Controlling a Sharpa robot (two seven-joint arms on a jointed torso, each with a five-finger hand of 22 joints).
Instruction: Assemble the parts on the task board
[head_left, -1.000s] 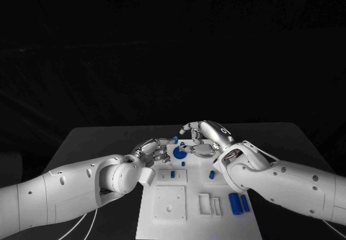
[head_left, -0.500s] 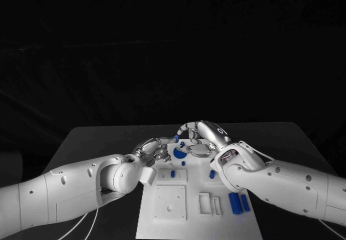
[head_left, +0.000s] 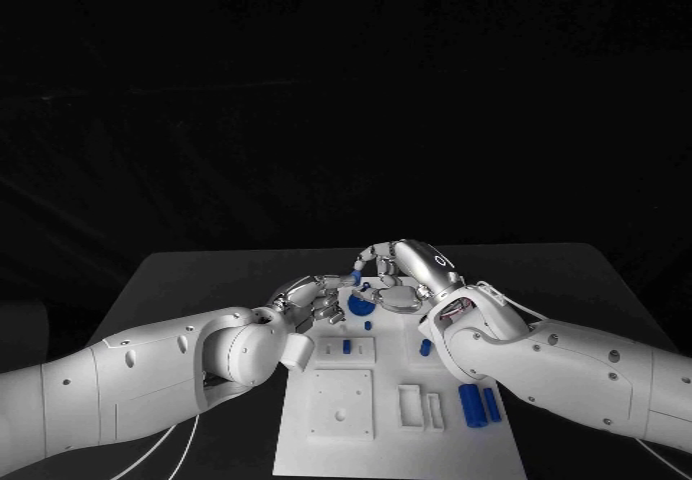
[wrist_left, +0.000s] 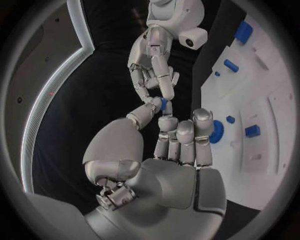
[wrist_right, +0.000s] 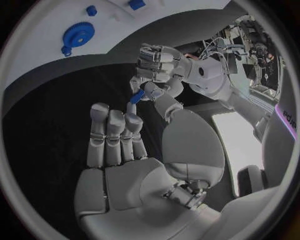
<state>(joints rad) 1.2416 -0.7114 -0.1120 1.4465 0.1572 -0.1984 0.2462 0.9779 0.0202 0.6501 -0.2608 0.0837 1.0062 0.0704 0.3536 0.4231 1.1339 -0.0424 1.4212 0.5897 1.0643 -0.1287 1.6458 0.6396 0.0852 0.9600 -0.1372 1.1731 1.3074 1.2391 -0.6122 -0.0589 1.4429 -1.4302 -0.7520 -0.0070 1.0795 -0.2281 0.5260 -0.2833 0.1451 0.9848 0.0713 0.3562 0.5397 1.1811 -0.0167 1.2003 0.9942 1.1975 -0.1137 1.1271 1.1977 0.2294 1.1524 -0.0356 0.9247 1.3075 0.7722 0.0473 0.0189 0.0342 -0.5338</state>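
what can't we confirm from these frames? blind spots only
- Which hand holds the small blue part: both wrist views show fingertips of both hands on it; grip split unclear.
- Head view: right hand and left hand cover the far end of the task board.
- Blue gear: seating too small to judge.

The table (head_left: 202, 275) is black with a dull grey sheen, and its far edge runs straight across behind both hands. Beyond that edge hangs a dark backdrop (head_left: 346, 120), faintly creased like cloth, closing off everything past the hands. To either side of the arms the tabletop falls away into shadow. Light falls from above onto the surface under the hands.
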